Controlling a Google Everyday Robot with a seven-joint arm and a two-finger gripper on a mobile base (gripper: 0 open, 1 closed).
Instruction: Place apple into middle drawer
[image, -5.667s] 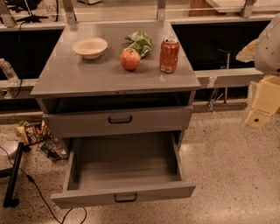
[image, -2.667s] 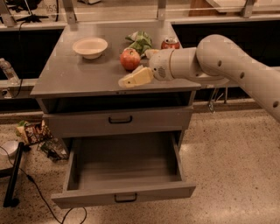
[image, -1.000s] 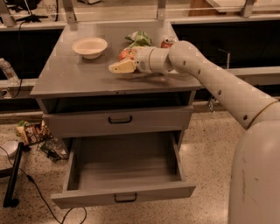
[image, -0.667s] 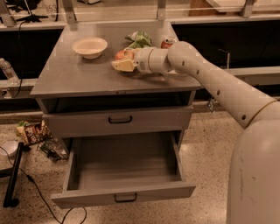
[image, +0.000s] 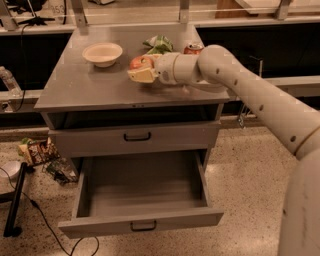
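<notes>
The apple (image: 137, 62), red with orange-yellow patches, sits on the grey cabinet top (image: 90, 90), near its middle back. My gripper (image: 144, 69) reaches in from the right and is right at the apple, with its cream end against the apple's front and right side. The arm covers part of the apple. The middle drawer (image: 140, 227) is pulled wide open below, and its inside shows nothing in it.
A cream bowl (image: 102, 53) stands left of the apple. A green bag (image: 159, 44) and a red soda can (image: 193, 48) stand behind my arm. The upper drawer front (image: 135, 139) is shut. Snack wrappers (image: 37, 150) and cables lie on the floor at left.
Over the last second my gripper has crept slightly up and back against the apple. The apple has shifted slightly; the drawer and the other things have not moved.
</notes>
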